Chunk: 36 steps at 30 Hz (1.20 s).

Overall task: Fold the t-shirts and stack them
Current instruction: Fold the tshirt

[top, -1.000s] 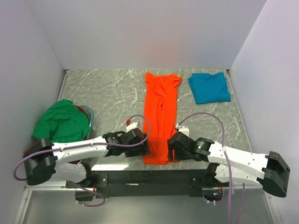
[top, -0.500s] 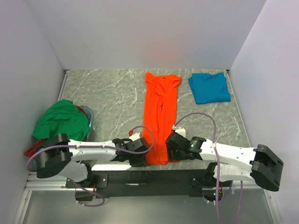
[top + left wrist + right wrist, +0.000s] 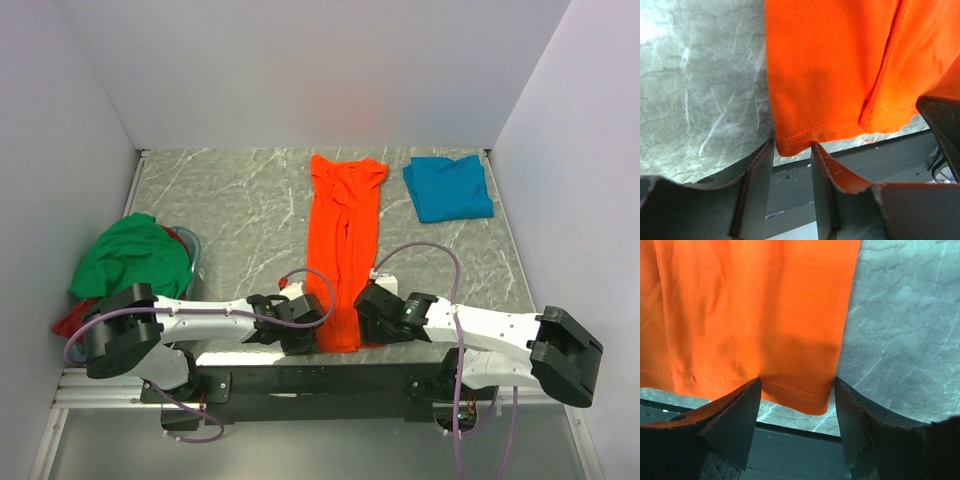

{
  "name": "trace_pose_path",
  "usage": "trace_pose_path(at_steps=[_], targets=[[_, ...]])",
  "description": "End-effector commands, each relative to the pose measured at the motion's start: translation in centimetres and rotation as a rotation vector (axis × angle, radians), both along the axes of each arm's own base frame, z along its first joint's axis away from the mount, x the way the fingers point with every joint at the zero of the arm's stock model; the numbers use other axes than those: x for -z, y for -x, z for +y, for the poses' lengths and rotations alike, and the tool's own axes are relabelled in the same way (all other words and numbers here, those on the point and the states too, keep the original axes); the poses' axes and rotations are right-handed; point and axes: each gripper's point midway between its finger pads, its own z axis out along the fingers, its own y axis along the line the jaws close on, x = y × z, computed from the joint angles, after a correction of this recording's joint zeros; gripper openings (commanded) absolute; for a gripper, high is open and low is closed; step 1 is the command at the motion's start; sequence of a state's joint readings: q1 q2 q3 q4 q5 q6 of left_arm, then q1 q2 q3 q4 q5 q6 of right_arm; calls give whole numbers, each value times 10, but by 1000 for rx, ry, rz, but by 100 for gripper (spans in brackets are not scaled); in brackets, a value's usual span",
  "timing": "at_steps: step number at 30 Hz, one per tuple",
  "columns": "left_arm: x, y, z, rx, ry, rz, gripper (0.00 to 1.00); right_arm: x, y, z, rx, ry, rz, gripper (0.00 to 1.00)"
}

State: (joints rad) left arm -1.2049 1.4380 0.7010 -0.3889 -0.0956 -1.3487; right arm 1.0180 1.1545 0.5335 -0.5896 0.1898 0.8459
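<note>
The bright orange t-shirt (image 3: pixel 345 230), folded into a long strip, runs from the back of the table to its near edge. My left gripper (image 3: pixel 305 335) sits low at the near-left hem corner. In the left wrist view, that corner of the orange t-shirt (image 3: pixel 840 65) lies between the tips of the left gripper (image 3: pixel 791 145); the jaws are narrowed with a gap still showing. My right gripper (image 3: pixel 365 320) straddles the near-right hem corner. In the right wrist view the right gripper (image 3: pixel 796 380) stands partly open around the orange t-shirt (image 3: pixel 755 305).
A folded teal blue t-shirt (image 3: pixel 447 187) lies at the back right. A crumpled green t-shirt (image 3: pixel 130 260) is heaped at the left with dark red cloth (image 3: pixel 68 322) beneath it. A black base rail (image 3: pixel 320 382) runs just past the marble table (image 3: pixel 240 200). White walls enclose three sides.
Both grippers have dropped toward the near edge onto the orange shirt's hem corners. The left jaws have narrowed markedly; the right ones have closed a little.
</note>
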Motion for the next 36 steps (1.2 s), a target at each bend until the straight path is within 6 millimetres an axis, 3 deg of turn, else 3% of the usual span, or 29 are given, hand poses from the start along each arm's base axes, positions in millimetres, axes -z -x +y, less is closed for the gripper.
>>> trace_pose_path(at_steps=[1,6,10,16,25,28,29,30,33,36], targets=[[-4,-7,6,-32,-26,-34,42,-6,-6,-1,10,-10,-29,67],[-12,-8,7,-28,-32,-46,41,-8,-8,-6,23,-2,-32,67],[-26,-11,3,-29,28,-74,47,-7,-7,-5,20,-17,-22,66],[-24,-18,0,-50,41,-91,48,-6,-5,-2,9,-35,-11,66],[4,-19,-2,-18,-21,-35,33,-3,-2,-5,19,-31,1,64],[14,-14,3,-15,-47,-10,18,0,1,-6,23,-32,14,62],[14,-13,6,-20,-59,-4,5,1,2,-7,26,-30,17,62],[16,-12,9,-31,-69,1,1,2,3,-9,27,-27,19,62],[14,-10,15,-50,-68,4,1,5,6,-14,39,-10,31,57],[16,-9,24,-70,-89,7,1,8,9,-24,58,25,43,47]])
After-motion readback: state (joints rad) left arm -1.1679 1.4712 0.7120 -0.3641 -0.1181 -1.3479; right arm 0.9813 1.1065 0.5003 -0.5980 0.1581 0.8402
